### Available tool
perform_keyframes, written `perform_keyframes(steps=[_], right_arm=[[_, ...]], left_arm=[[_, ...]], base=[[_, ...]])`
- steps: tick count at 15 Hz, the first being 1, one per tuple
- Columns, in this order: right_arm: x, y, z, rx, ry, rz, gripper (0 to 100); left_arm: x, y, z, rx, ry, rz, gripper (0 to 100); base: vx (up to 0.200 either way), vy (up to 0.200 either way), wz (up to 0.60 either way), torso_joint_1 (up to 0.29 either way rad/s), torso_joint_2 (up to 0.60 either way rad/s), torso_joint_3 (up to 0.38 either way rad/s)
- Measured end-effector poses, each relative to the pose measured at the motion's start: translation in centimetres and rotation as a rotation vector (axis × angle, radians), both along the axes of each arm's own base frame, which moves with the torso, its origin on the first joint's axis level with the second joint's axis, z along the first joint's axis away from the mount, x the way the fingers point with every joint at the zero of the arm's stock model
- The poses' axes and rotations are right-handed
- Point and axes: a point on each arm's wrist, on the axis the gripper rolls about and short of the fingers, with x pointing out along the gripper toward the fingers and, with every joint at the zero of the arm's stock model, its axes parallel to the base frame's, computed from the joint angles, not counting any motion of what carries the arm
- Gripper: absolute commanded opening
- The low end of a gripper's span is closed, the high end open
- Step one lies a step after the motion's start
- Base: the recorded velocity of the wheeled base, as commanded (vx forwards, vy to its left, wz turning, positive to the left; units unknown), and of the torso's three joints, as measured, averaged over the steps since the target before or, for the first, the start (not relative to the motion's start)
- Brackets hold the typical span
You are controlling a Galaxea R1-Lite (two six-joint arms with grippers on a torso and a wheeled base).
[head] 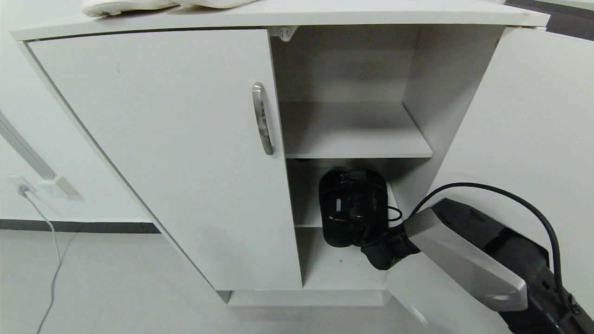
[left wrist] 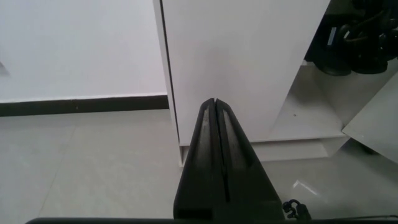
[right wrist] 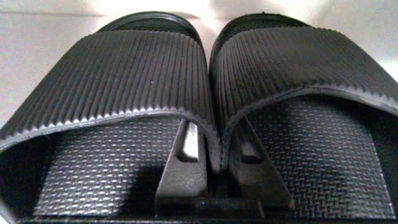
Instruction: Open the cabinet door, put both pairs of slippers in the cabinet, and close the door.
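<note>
Logged: white cabinet (head: pixel 278 18) with right door (head: pixel 524 116) swung wide open and left door (head: pixel 153 139) shut, metal handle (head: pixel 262 118) near that door's inner edge. Inside the cabinet, bare middle shelf (head: pixel 352 130). Below it, black slippers (head: pixel 352 204) side by side, toes toward the cabinet's back, heels overhanging the front edge of the lower shelf (head: pixel 304 213). Cannot tell whether resting on that shelf or held just above it. Right gripper (head: pixel 371 239) at the heel end of the pair, just inside the cabinet's open front. Seen closer from the right wrist: fingers (right wrist: pixel 186 155) set narrow, one inside each slipper, pinching the two touching inner side walls between them. Left gripper (left wrist: pixel 214 109) held back from the cabinet, pointing toward the bottom of the left door, above the floor (left wrist: pixel 81 162). Fingers pressed flat together, nothing between them. White slippers (head: pixel 134 5) lying on top of the cabinet, above the left door. Wall socket (head: pixel 21 185) with a plugged cable low on the wall, to the left of the cabinet.
</note>
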Motion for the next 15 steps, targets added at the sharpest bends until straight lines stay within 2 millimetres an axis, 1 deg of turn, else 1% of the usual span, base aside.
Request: perform_keyframes(steps=[3,6,9,10,12,15], right_arm=[[1.7,0.1,0.7,0.01,-0.014,-0.013,0],[2.5,0.4,1.4,0.018,-0.023,-0.015,0],[3.2,0.2,1.5,0.02,-0.027,-0.023,0],[3.3,0.1,1.5,0.02,-0.026,-0.024,100],[3.6,-0.2,1.2,0.019,-0.023,-0.033,100],[3.6,-0.2,0.8,0.011,-0.011,-0.034,100]], left_arm=[[0.0,0.0,0.0,0.0,0.0,0.001,0],[0.0,0.0,0.0,0.0,0.0,0.0,0],[0.0,0.0,0.0,0.0,0.0,0.001,0],[0.0,0.0,0.0,-0.001,0.0,0.0,0],[0.0,0.0,0.0,0.0,0.0,0.0,0],[0.0,0.0,0.0,0.0,0.0,0.001,0]], base=[[0.0,0.0,0.0,0.0,0.0,0.0],[0.0,0.0,0.0,0.0,0.0,0.0],[0.0,0.0,0.0,0.0,0.0,0.0],[0.0,0.0,0.0,0.0,0.0,0.0],[0.0,0.0,0.0,0.0,0.0,0.0],[0.0,0.0,0.0,0.0,0.0,0.0]])
